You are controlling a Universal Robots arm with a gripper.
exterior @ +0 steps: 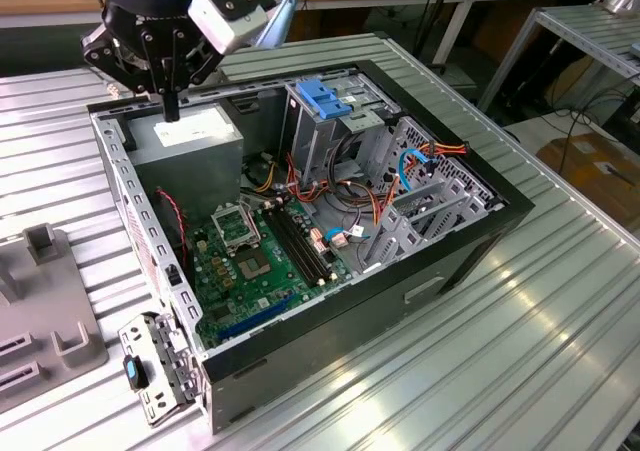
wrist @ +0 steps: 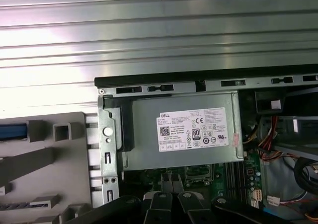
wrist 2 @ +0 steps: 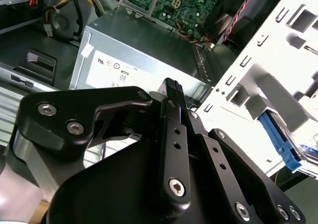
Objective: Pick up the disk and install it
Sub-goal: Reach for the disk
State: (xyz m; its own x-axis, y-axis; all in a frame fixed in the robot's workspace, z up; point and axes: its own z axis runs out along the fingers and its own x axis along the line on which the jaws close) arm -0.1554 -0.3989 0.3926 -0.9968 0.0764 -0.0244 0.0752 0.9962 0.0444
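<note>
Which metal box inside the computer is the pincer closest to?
The grey power supply with the white label: the pincer hangs right above it. The drive cage with the blue latch stands farther toward the exterior view's right.

Bright, even light in the exterior view; soft sheen on the ribbed table [exterior: 540, 301]. Second wrist view: pale chassis panel [wrist 2: 268, 60] blown out white. First wrist view: glare across table ribs, motherboard [wrist: 243, 177] in shadow.
</note>
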